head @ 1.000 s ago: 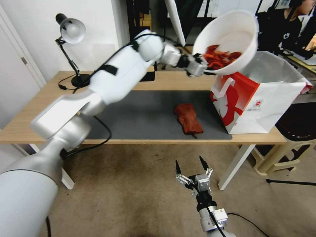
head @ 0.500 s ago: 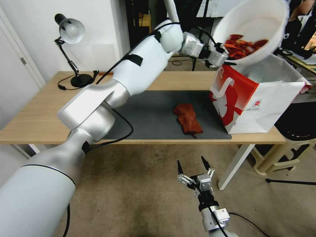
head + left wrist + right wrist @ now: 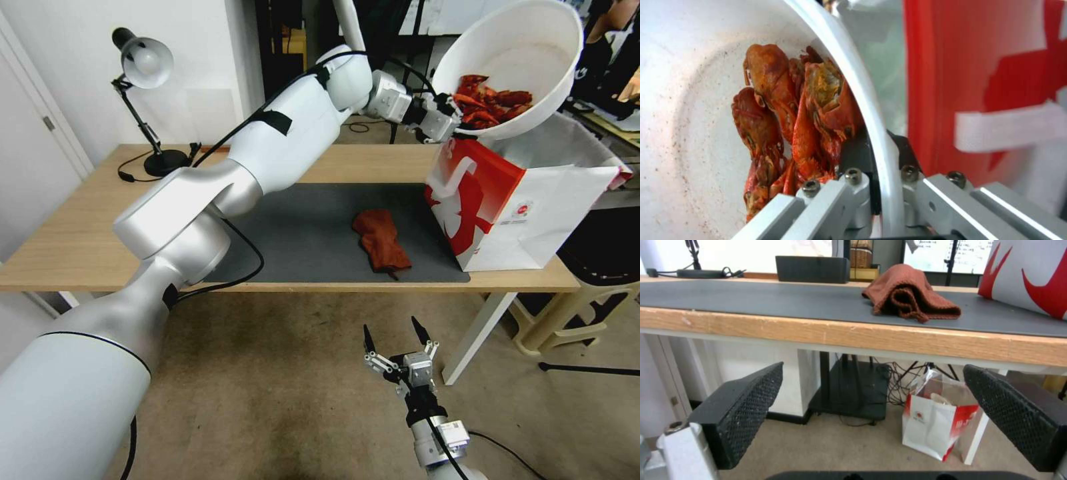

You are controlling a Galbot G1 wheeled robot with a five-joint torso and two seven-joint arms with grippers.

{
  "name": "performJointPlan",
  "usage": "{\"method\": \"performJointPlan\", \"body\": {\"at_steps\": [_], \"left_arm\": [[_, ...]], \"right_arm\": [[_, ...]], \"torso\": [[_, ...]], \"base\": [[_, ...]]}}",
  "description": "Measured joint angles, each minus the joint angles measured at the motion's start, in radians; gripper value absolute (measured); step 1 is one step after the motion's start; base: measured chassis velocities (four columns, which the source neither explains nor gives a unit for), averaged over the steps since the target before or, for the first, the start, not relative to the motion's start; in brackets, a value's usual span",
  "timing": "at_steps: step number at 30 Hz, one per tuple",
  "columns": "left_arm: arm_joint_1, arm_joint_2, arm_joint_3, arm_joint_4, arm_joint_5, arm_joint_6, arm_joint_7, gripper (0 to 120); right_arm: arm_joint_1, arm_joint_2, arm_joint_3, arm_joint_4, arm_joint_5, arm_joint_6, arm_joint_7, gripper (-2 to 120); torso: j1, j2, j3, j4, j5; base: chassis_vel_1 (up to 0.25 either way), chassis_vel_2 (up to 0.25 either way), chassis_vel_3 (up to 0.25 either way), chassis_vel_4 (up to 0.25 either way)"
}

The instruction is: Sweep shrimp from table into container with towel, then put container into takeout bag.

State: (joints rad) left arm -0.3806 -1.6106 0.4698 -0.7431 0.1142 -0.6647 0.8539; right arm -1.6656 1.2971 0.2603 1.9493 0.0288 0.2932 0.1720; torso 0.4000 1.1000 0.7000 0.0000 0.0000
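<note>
left gripper (image 3: 453, 127) clamps bowl (image 3: 527, 47) rim, tilted above bag (image 3: 527, 193) mouth | shrimp (image 3: 490, 107) loose, may slide; bowl light, stiff; rim grip suits | right gripper (image 3: 395, 343) wide, below table (image 3: 73, 240)

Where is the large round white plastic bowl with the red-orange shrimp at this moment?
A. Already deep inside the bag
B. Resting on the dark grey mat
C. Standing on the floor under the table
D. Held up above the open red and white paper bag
D: the left gripper clamps the rim of the large round white plastic bowl, tilted in the air over the open red and white paper bag, with the red-orange shrimp inside.
</note>
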Motion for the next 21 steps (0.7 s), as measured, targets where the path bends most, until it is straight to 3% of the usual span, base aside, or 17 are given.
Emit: {"method": "performJointPlan", "body": {"at_steps": [5,12,21], "left_arm": [[-0.012,0.000,0.019,-0.018,-0.019,0.003,-0.016,0],[-0.024,0.002,0.085,-0.036,-0.065,0.012,-0.044,0],[-0.019,0.002,0.127,-0.050,-0.097,0.008,-0.042,0]], "right_arm": [[-0.002,-0.001,0.000,-0.004,0.000,-0.001,0.000,100],[-0.001,0.004,-0.001,-0.004,-0.001,-0.007,0.000,100],[-0.003,0.003,0.000,-0.005,-0.001,-0.011,0.002,100]], "torso": [[0.000,0.000,0.000,-0.0001,0.0000],[0.000,0.000,0.000,-0.0001,0.0000],[0.000,0.000,0.000,0.0000,-0.0001]], "base": [[0.000,0.000,0.000,0.000],[0.000,0.000,0.000,0.000],[0.000,0.000,0.000,0.000]]}}
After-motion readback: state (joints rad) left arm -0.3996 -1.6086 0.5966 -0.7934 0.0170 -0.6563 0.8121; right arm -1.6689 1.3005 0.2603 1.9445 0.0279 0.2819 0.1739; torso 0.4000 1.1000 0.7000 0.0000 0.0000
